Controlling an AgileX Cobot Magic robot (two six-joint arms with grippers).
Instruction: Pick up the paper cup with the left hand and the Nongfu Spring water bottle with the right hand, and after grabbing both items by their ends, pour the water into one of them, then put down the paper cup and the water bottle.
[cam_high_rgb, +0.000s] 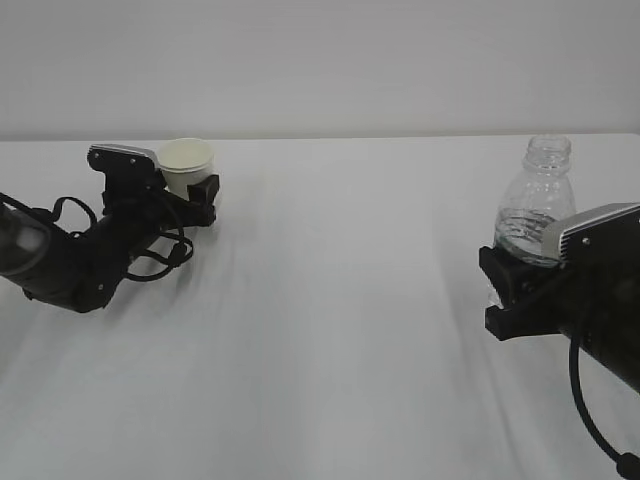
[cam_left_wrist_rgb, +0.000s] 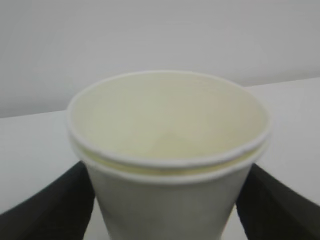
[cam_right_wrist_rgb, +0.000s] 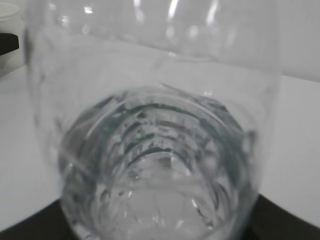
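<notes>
Currently, status by item:

Paper cup (cam_high_rgb: 187, 161): upright in the upper left of the exterior frame, seated between the jaws of the left end effector (cam_high_rgb: 190, 190); the inside looks dry and empty in the left wrist view.
Nongfu Spring water bottle (cam_high_rgb: 537, 205): upright at the right edge of the exterior frame, uncapped, its lower body held by the right end effector (cam_high_rgb: 510, 290).
Water (cam_right_wrist_rgb: 160, 165): inside the bottle, low in the body.
Left end effector: jaws open around the cup's lower wall, starting to close.
Right end effector: clenched on the bottle.
Surface (cam_high_rgb: 330, 300): white cloth; whether either item is lifted clear of it cannot be told.
Done: the bottle grasp.
Remaining, as judged: finish grasping the cup, bring together, pour, set both down.
</notes>
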